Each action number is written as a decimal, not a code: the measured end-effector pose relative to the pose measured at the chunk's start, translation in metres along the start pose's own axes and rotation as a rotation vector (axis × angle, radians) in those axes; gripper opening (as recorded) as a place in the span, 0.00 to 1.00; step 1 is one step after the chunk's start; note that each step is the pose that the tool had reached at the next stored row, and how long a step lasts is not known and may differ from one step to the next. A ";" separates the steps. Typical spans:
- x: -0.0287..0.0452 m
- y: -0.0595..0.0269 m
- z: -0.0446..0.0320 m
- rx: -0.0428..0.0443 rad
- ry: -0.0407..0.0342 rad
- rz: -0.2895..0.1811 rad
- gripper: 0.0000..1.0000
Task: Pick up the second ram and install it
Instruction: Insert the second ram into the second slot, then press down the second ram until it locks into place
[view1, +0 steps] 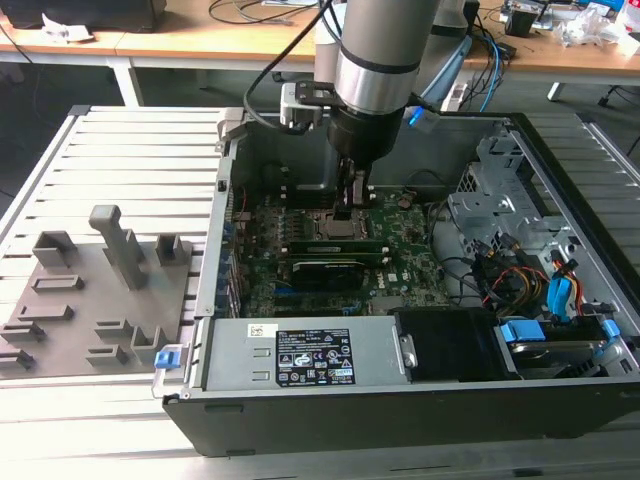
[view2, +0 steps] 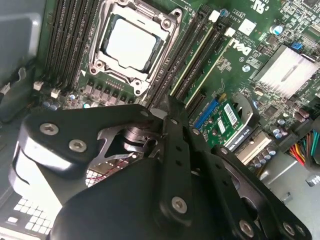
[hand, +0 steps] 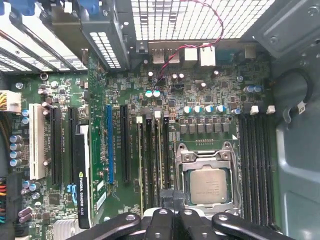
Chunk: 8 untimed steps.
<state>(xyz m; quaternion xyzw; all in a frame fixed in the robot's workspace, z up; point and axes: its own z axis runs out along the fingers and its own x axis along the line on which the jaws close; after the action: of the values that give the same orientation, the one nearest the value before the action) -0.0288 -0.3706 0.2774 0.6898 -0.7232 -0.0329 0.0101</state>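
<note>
Gripper: our black metal gripper (view1: 352, 205) hung low inside the open black computer case (view1: 400, 410), over the green motherboard (hand: 200, 85); we could not tell its state.
Second ram: we saw thin green sticks (view2: 200, 57) seated in slots just beside the gripper, next to the silver CPU socket (view2: 131, 42).
Progress: we judged installation nearly done or being pressed home.

You had one CPU (hand: 207, 185) on the board, eight long slots (hand: 255, 165) counted four to each side of it, and one black card (hand: 82, 175) beyond them.
</note>
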 end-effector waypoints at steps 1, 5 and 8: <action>0.0000 0.0000 -0.0001 0.0000 0.0001 0.000 0.11; 0.0000 0.0000 -0.0004 0.0000 0.0001 0.000 0.11; -0.0005 -0.0124 0.0022 -0.0032 0.0006 -0.005 0.11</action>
<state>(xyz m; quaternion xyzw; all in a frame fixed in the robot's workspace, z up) -0.0165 -0.3706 0.2745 0.6917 -0.7213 -0.0339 0.0113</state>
